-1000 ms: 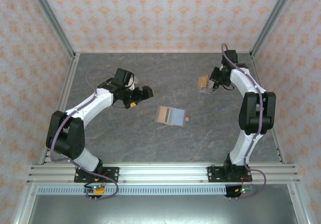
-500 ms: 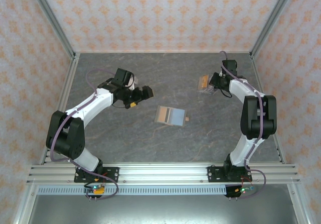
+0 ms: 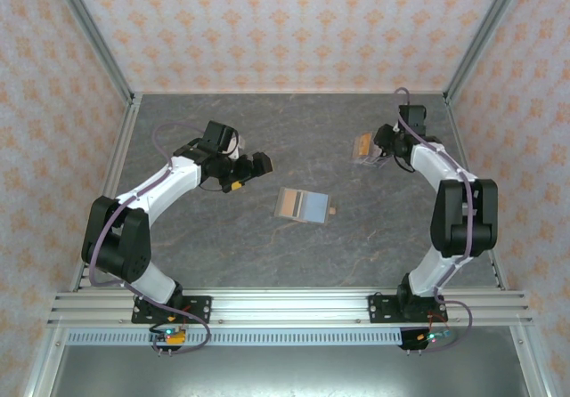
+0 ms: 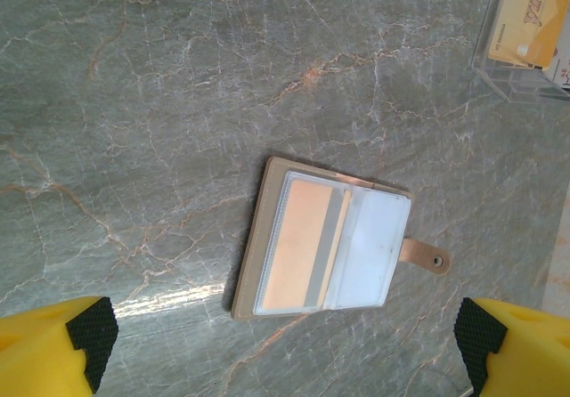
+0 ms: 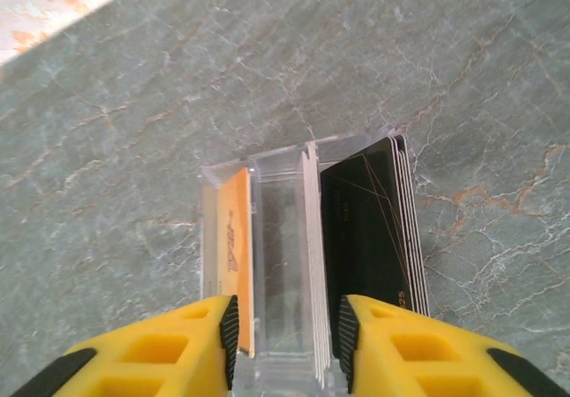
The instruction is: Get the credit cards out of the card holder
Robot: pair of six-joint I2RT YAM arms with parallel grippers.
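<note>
The card holder [image 3: 303, 206] lies open and flat mid-table, tan with a small tab on its right. In the left wrist view the card holder [image 4: 325, 241] shows a peach credit card [image 4: 298, 246] with a grey stripe behind a clear sleeve. My left gripper [image 3: 249, 167] hovers to its left, open and holding nothing [image 4: 285, 344]. My right gripper [image 3: 378, 143] hangs over a clear box [image 5: 276, 237] at the back right, jaws apart [image 5: 287, 339]. An orange card [image 5: 235, 246], white cards and black cards [image 5: 365, 237] stand in the box.
The clear box [image 3: 363, 148] of cards stands on the grey marbled table near the back right; it also appears as the clear box [image 4: 525, 23] in the left wrist view. Metal frame posts and patterned walls close in the table.
The right jaws have parted above the clear box, and the right wrist has shifted slightly toward the back. The left arm and the card holder have not moved.
</note>
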